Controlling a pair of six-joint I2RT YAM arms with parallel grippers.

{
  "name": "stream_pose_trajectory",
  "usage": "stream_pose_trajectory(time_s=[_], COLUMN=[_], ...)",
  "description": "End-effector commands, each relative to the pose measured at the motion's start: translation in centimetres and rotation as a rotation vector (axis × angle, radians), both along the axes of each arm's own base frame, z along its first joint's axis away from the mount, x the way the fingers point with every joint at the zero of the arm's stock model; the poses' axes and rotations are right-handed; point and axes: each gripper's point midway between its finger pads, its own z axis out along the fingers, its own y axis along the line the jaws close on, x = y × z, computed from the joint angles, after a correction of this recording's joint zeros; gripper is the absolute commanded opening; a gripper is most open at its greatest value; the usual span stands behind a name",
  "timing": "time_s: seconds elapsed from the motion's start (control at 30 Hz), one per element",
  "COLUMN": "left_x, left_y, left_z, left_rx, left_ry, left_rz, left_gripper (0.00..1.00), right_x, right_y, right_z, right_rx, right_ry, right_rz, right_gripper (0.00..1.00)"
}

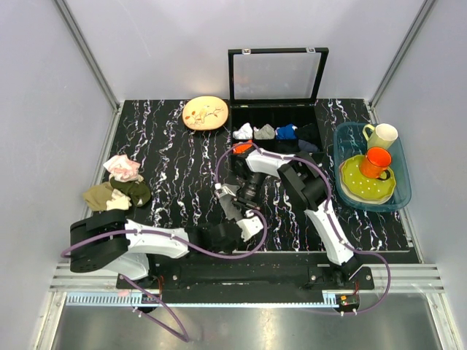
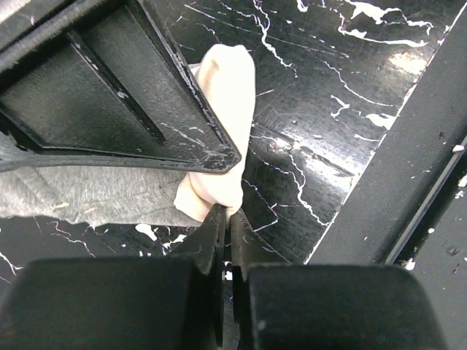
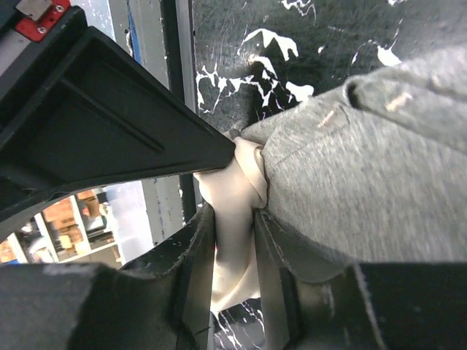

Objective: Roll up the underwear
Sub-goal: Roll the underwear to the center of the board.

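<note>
Evidently we pinch the cream edge of the underwear (image 3: 350, 175), left end effector (image 2: 222, 215) shut, right end effector (image 3: 232, 211) narrow on it, so the fold cannot unroll.

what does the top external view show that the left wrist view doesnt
Only top external: the whole left arm and right arm, an open black box of rolled garments, a plate, a blue bin, a cloth pile. Only left wrist: up close, the left gripper shut on the cream edge of the underwear. Both: the black marbled table.
</note>
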Motion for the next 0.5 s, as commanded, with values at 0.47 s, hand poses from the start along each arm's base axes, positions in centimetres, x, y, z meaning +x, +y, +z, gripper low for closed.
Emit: stream_pose_trajectory(time_s=[0.47], left_x=[0.6], left_y=[2.3], left_z=[0.1], left_rx=[-0.299], left_ry=[0.390], left_rz=[0.183], left_gripper=[0.00], right_x=[7.9], right_y=[-3.6], right_z=[10.2], right_rx=[0.262], right_ry=[-0.421], right_rz=[-0.202], right_gripper=[0.42])
